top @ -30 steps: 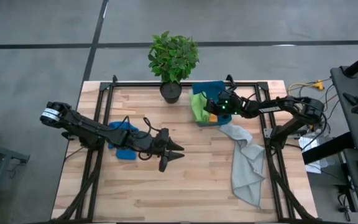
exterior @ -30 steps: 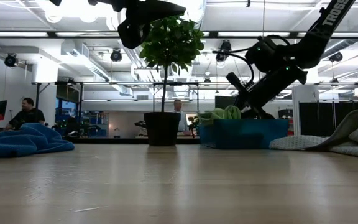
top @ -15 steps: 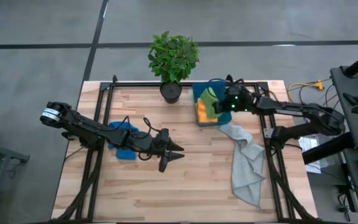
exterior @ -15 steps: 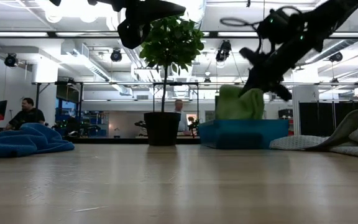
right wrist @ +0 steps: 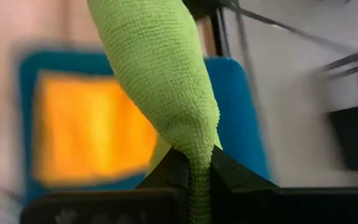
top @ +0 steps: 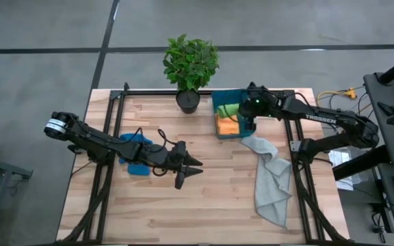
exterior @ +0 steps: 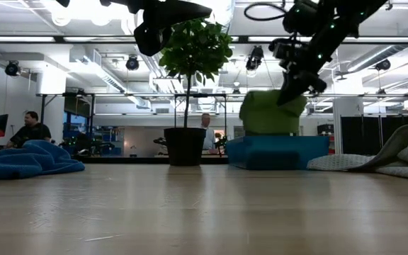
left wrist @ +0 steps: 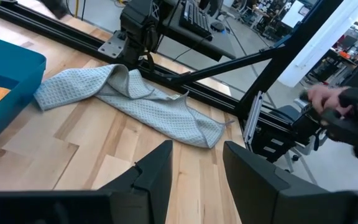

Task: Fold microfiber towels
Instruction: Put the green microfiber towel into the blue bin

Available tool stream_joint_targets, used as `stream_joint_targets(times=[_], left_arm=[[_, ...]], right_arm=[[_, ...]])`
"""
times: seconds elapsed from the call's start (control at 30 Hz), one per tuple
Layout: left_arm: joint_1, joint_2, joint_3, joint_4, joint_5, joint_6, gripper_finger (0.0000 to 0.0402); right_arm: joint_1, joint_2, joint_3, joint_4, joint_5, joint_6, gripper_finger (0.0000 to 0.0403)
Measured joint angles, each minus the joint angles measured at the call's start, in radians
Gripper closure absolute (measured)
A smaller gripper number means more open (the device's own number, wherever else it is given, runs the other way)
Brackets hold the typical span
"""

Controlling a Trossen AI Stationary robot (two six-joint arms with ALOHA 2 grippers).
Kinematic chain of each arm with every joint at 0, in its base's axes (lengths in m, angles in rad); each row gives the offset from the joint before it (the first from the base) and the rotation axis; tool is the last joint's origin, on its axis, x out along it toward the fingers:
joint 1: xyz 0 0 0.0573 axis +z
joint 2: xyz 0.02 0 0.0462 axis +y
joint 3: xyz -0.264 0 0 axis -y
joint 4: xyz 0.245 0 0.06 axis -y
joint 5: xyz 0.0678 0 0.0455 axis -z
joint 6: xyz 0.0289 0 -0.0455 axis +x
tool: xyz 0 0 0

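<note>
The lime green towel (exterior: 269,113) hangs from my right gripper (exterior: 293,91), which is shut on it above the teal bin (top: 219,101) at the table's far side. The towel's lower end drops behind the bin's wall (exterior: 278,151). An orange towel (right wrist: 92,130) lies flat in the bin. The pale grey towel (top: 271,179) lies rumpled on the table right of centre, its far end beside the bin. The blue towel (top: 137,156) lies bunched on the left, under my left arm. My left gripper (left wrist: 197,174) hovers open and empty above the table's middle. My right gripper pinches a gathered bunch of the lime green towel (right wrist: 197,144) between its two fingers, which slant down from the table's right side. The towel hangs below the fingers as a thick roll of several layers. Its lower end is hidden behind the bin's wall.
A potted plant (top: 190,65) stands at the far edge, left of the bin. A black frame (top: 108,171) runs around the tabletop. Bare wood (top: 211,205) lies between the blue and grey towels. People show in the room beyond the table.
My right gripper has risen out of the bin and rolled about its own axis, staying shut on the lime green towel. The towel, bunched at the bin's rim before, now stands drawn up tall above the bin. The orange towel beneath has come into view.
</note>
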Motion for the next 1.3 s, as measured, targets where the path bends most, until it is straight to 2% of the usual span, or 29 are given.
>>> stream_joint_targets(times=[0.1, 0.2, 0.33, 0.47, 0.57, 0.8, 1.0, 1.2, 1.3], left_arm=[[0.000, 0.000, 0.000, 0.000, 0.000, -0.001, 0.0272], [0.000, 0.000, 0.000, 0.000, 0.000, -0.001, 0.0272], [0.000, 0.000, 0.000, 0.000, -0.011, -0.001, 0.0272], [0.000, 0.000, -0.001, 0.000, -0.085, 0.001, 0.0272], [0.000, 0.000, -0.002, 0.000, -0.122, 0.025, 0.0272], [0.001, 0.000, -0.002, 0.000, -0.130, 0.025, 0.0272], [0.001, 0.001, -0.001, 0.001, -0.131, 0.024, 0.0272], [0.002, 0.001, -0.001, 0.000, -0.131, 0.024, 0.0272], [0.005, 0.001, -0.001, 0.000, -0.134, 0.024, 0.0272]], right_arm=[[0.011, 0.038, 0.026, -0.023, 0.090, -0.252, 0.0390], [0.015, 0.080, 0.055, -0.030, 0.100, -0.398, 0.0390], [-0.006, 0.140, 0.102, -0.012, 0.100, -0.326, 0.0390], [-0.051, 0.229, 0.144, 0.011, 0.102, -0.185, 0.0390], [-0.076, 0.318, 0.170, 0.012, 0.107, -0.179, 0.0390], [-0.114, 0.520, 0.232, 0.106, 0.229, -0.157, 0.0390], [-0.149, 0.556, 0.275, 0.181, 0.233, -0.081, 0.0390], [-0.151, 0.581, 0.225, 0.178, 0.231, -0.207, 0.0390], [-0.146, 0.583, 0.191, 0.180, 0.221, -0.187, 0.0390]])
